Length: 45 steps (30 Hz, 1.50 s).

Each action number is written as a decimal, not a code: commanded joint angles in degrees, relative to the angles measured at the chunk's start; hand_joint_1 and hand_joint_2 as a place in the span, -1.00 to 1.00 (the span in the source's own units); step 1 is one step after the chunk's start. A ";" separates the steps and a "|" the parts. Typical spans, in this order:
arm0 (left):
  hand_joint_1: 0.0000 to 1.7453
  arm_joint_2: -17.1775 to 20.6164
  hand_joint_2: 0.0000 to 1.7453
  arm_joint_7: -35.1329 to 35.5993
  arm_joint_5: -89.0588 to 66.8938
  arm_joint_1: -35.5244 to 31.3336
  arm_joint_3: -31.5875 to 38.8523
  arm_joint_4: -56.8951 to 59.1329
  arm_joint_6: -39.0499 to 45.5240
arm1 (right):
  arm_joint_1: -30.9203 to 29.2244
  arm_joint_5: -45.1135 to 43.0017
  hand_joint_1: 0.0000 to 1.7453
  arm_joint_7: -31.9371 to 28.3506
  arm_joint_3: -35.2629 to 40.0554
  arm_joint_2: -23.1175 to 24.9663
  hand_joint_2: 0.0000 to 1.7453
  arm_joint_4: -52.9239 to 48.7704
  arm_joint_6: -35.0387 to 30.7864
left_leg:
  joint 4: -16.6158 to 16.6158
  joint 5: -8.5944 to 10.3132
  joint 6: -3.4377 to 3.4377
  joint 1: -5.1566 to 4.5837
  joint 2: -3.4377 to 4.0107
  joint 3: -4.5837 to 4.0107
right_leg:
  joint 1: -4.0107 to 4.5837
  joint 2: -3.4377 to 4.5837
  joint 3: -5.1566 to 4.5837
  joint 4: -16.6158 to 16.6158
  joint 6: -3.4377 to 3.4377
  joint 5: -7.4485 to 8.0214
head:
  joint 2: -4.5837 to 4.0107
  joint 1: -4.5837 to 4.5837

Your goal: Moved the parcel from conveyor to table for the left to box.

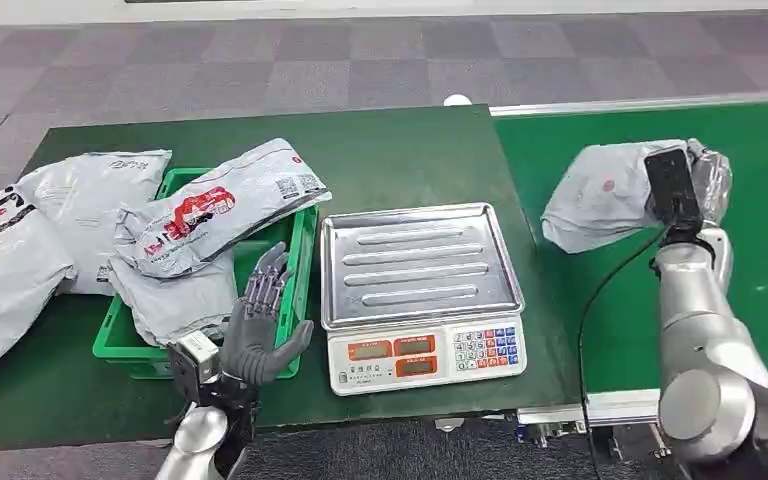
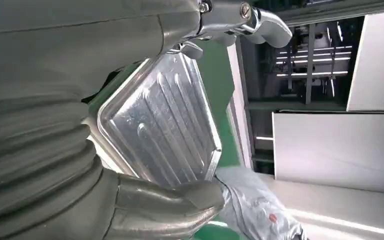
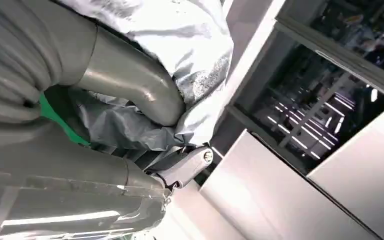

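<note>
Early stage: right hand [image 1: 705, 180] grips parcel [image 1: 600, 195] over conveyor [image 1: 760, 290], near its worktop-side edge. Not yet on worktop [image 1: 410, 140]. Left hand [image 1: 260, 320] wide, holding nothing, by crate [image 1: 305, 250]. Transfer + boxing left.

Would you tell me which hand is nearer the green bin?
Left. The left hand hovers open beside the green bin; the right hand grips a parcel over the conveyor.

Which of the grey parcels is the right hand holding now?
The parcel over the conveyor, gripped by the right hand. The other parcels lie in and beside the green crate on the table, far left.
</note>
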 commanded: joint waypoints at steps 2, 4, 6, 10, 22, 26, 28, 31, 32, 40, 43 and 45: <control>-1.00 0.98 1.00 -0.30 -0.87 -1.97 -0.60 2.24 0.87 | 1.20 -7.49 1.00 -5.55 1.88 2.97 1.00 -7.51 -3.78 | -0.07 -0.04 -0.04 0.05 0.15 0.15 | 0.05 0.18 0.12 -0.11 -0.06 0.03 | 0.02 0.00; -1.00 1.07 1.00 -1.36 -0.33 -3.06 -0.78 3.08 1.46 | 9.37 -15.24 1.00 -5.55 11.31 4.01 1.00 -23.64 -6.52 | -0.04 0.00 -0.03 0.02 0.03 0.03 | 0.02 0.05 0.02 -0.05 -0.04 0.01 | 0.02 0.00; -1.00 1.20 1.00 -1.36 1.46 -3.43 -0.70 3.08 0.18 | 14.18 -11.10 1.00 -5.41 18.17 4.98 1.00 -32.86 -12.19 | -0.06 -0.01 -0.04 0.04 -0.03 0.02 | 0.04 -0.01 0.04 -0.08 -0.05 0.01 | 0.00 0.00; -1.00 0.90 1.00 -1.36 2.44 -5.09 -0.59 3.22 -1.03 | 19.50 6.50 1.00 0.68 31.81 4.77 1.00 -43.28 -14.34 | -0.07 -0.09 -0.07 0.02 0.25 0.07 | 0.03 0.29 -0.02 -0.04 -0.03 -0.01 | 0.00 0.00; -1.00 -0.17 1.00 -1.36 3.17 -7.09 0.30 4.69 -1.23 | 14.48 21.61 1.00 3.17 63.12 6.69 1.00 -28.60 -4.76 | -0.12 -0.04 -0.19 0.19 0.59 0.15 | 0.19 0.63 -0.06 -0.07 -0.07 0.05 | 0.00 0.00; -1.00 -0.89 1.00 -1.36 3.84 -10.05 -1.40 8.67 -1.97 | 12.98 18.83 1.00 4.17 69.01 5.52 1.00 -30.32 -1.82 | -0.04 -0.05 -0.17 0.17 0.49 0.02 | 0.16 0.55 -0.13 0.01 -0.05 0.02 | 0.02 0.02; -1.00 -1.22 1.00 -1.36 4.03 -11.08 -2.03 10.07 -1.90 | 13.08 17.94 1.00 4.80 70.57 5.03 1.00 -30.16 -0.57 | -0.05 -0.06 -0.18 0.17 0.40 0.06 | 0.16 0.46 -0.09 -0.01 -0.06 0.00 | 0.00 0.00; -1.00 -0.72 1.00 -1.36 4.59 -10.44 -2.46 9.51 -1.65 | 13.10 14.71 1.00 4.54 72.45 3.84 1.00 -29.91 -0.06 | -0.13 -0.02 -0.18 0.22 0.29 0.18 | 0.21 0.36 0.09 -0.16 -0.07 0.03 | 0.02 0.00; -1.00 -0.62 1.00 -1.36 4.75 -10.24 -2.51 9.37 -1.72 | 13.37 13.29 1.00 3.80 72.50 3.69 1.00 -30.33 -0.19 | -0.11 -0.03 -0.17 0.19 0.33 0.14 | 0.19 0.39 0.02 -0.11 -0.06 0.02 | 0.00 0.00; -1.00 -0.65 1.00 -1.36 5.13 -10.60 -3.58 10.80 -2.00 | 15.62 3.67 1.00 1.59 74.32 1.34 1.00 -38.93 6.34 | -0.07 -0.06 -0.17 0.21 0.20 0.12 | 0.20 0.28 0.05 -0.11 -0.05 -0.04 | 0.02 0.00; -1.00 -0.65 1.00 -1.36 5.13 -10.60 -3.58 10.80 -2.00 | 15.62 3.67 1.00 1.59 74.32 1.34 1.00 -38.93 6.34 | -0.09 -0.04 -0.17 0.19 0.26 0.15 | 0.18 0.34 0.05 -0.13 -0.05 -0.01 | 0.02 0.00; -1.00 -0.42 1.00 -1.36 5.08 -10.07 -3.64 10.12 -1.88 | 14.23 5.92 1.00 3.90 74.91 1.90 1.00 -34.68 6.29 | -0.10 -0.04 -0.17 0.23 0.24 0.18 | 0.22 0.33 0.10 -0.16 -0.06 0.00 | 0.02 0.00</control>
